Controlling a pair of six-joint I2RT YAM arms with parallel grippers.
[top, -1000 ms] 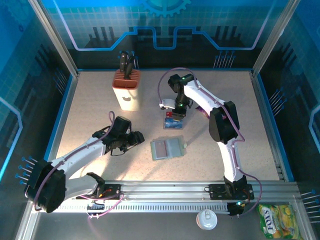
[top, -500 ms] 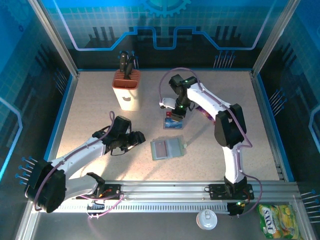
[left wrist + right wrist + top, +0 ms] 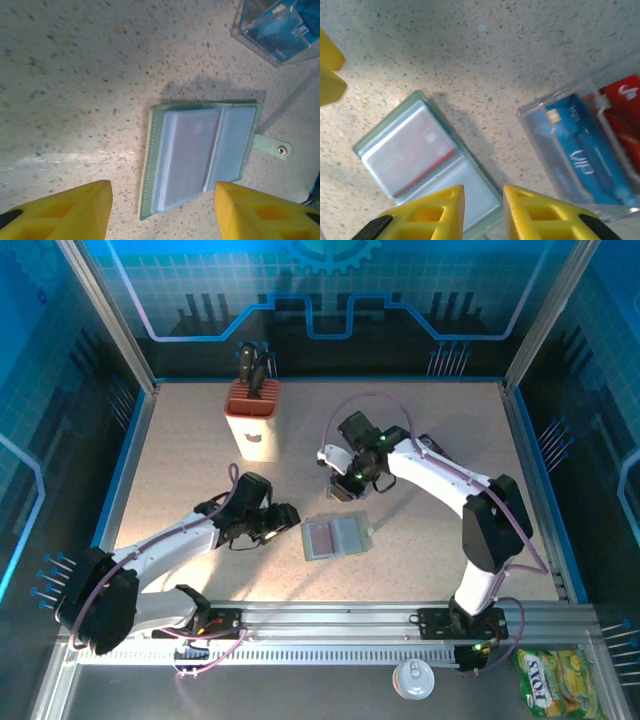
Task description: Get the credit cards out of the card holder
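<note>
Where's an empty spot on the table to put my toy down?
Bare tabletop lies right of the right arm, out to the table edge, and left of the knife block. The middle is crowded: the card holder, left gripper, right gripper and clear card box sit close together.

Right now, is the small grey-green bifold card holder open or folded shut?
Open: the grey-green bifold card holder lies spread flat, both clear-sleeved panels up, snap tab unfastened, a red-banded card inside one.
</note>
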